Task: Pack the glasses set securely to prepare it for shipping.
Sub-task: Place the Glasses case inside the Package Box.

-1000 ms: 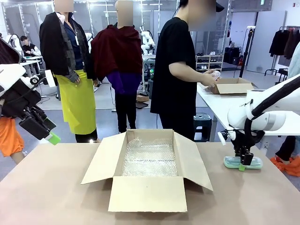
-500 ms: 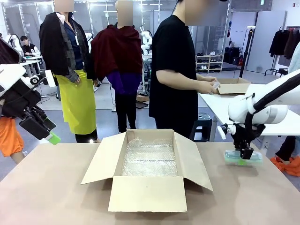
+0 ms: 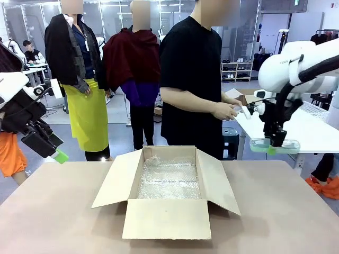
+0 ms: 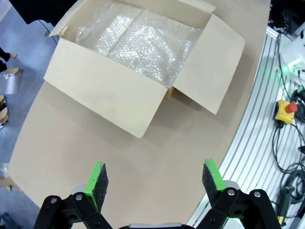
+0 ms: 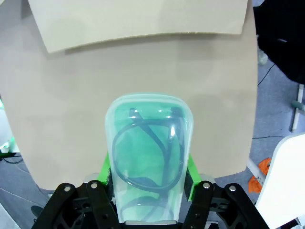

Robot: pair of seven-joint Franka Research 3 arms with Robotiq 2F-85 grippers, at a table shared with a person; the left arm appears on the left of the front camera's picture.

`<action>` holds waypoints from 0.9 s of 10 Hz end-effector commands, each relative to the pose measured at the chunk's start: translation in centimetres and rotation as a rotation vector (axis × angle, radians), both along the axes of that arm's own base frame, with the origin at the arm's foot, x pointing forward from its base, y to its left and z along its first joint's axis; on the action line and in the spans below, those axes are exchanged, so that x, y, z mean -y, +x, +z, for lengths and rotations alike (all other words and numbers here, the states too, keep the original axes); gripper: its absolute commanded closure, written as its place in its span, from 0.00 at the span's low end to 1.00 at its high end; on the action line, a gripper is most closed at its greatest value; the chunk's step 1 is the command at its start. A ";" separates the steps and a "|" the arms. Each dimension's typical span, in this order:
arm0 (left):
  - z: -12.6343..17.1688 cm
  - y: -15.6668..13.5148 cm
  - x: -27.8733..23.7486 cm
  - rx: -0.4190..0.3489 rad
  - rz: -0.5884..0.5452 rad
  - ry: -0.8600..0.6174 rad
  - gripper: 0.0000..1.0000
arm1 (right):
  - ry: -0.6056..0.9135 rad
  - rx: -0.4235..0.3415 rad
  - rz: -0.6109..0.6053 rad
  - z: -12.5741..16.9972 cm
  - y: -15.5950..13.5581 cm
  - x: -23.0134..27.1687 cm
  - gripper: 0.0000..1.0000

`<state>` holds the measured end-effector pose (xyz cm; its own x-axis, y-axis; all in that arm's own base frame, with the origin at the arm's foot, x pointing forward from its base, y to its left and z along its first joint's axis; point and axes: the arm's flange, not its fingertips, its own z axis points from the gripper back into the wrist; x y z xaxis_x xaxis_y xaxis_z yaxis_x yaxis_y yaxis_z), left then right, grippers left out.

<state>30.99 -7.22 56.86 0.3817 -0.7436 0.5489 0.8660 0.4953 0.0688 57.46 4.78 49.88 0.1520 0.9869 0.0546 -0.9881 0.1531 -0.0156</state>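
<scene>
We note right pincer clamped on mint green glasses case, aloft over tabletop; left pincer spread wide, empty.

Box sits mid-table with bubble wrap in it and a person behind its far side; right of it the case hangs in the right gripper above the table, left gripper far left.
</scene>
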 end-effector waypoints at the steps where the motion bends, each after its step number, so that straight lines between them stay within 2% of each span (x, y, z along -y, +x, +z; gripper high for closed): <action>1: 0.0 -0.1 -0.3 -0.002 -0.022 -0.002 0.00 | -0.004 -0.025 0.000 0.5 1.3 -3.1 0.57; 3: 0.0 -0.1 -0.3 -0.002 -0.022 -0.002 0.00 | -0.005 -0.039 0.043 2.3 1.8 -13.0 0.57; 4: 0.0 -0.1 -0.3 -0.002 -0.022 -0.002 0.00 | -0.013 -0.030 0.019 2.0 2.3 -17.6 0.57; 7: 0.0 -0.1 -0.3 -0.002 -0.022 -0.002 0.00 | -0.009 -0.018 0.010 -0.4 2.8 -29.1 0.57; 9: 0.0 -0.1 -0.3 -0.002 -0.022 -0.002 0.00 | -0.013 -0.019 0.016 -2.8 4.1 -33.4 0.57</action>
